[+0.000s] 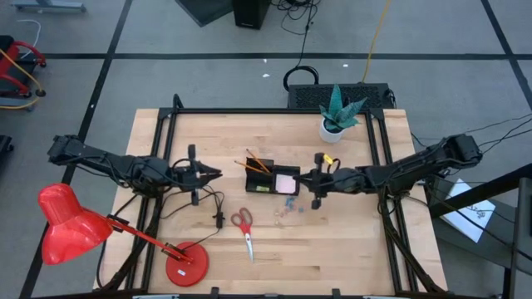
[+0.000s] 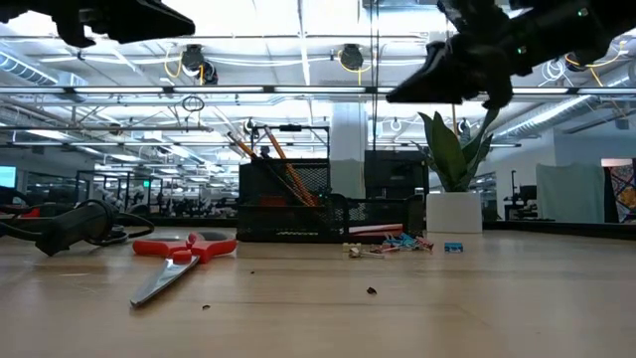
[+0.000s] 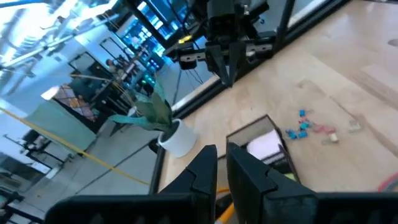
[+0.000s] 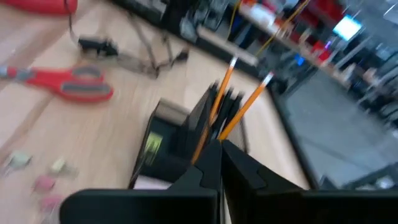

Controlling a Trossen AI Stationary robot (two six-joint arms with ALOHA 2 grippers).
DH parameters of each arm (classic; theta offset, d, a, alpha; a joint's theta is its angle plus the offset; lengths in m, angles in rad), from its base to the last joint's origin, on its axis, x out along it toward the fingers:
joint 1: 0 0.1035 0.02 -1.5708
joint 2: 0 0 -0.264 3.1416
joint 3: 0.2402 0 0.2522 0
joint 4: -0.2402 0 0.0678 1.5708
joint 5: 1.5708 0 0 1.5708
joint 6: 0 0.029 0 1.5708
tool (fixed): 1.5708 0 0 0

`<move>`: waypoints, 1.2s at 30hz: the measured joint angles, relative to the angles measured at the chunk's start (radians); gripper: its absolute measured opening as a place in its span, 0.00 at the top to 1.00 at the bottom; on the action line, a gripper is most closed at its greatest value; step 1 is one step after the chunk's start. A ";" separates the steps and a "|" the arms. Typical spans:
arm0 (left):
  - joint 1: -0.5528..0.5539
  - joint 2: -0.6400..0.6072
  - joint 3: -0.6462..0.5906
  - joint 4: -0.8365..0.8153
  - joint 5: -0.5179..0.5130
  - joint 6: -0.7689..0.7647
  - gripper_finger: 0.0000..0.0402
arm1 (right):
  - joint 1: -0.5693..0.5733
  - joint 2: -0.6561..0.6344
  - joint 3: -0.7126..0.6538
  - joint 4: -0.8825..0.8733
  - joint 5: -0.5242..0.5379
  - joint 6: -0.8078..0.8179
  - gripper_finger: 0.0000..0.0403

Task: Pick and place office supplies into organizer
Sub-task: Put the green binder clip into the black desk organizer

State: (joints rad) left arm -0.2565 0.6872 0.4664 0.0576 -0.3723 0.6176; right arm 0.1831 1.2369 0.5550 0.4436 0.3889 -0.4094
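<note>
Scissors [image 1: 243,228] left on surface: stiff, light; best taken at blades. Right claw [image 1: 317,183] shut, empty; left claw [image 1: 214,174] narrow.

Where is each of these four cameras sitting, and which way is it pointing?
High view: above the table, straight down; both arms, organizer between left gripper and right gripper.
Low view: at tabletop height, level across; scissors near, arms overhead.
Left wrist view: on the left arm, facing the plant pot; own fingers show.
Right wrist view: on the right arm, facing the pencils; own shut fingers show.
Shared: all four show the organizer.
</note>
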 joint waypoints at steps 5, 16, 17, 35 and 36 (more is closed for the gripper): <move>0.000 0.000 0.000 0.026 -0.028 0.019 0.89 | 0.002 0.000 -0.013 0.077 0.000 0.066 0.99; 0.000 0.059 0.000 0.036 0.006 -0.168 0.89 | 0.000 0.001 -0.013 -0.028 0.000 0.129 0.99; 0.000 0.085 0.000 0.038 0.006 -0.180 0.89 | -0.003 0.001 -0.013 -0.024 0.000 0.107 0.99; 0.093 0.770 0.140 0.360 0.208 -0.523 0.89 | -0.198 -0.104 -0.021 -0.027 -0.203 0.137 1.00; 0.096 0.790 0.160 0.359 0.226 -0.514 0.89 | -0.203 -0.105 -0.027 -0.017 -0.206 0.146 1.00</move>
State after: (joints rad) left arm -0.1609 1.4775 0.6269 0.4168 -0.1467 0.1037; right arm -0.0199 1.1324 0.5279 0.4268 0.1825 -0.2635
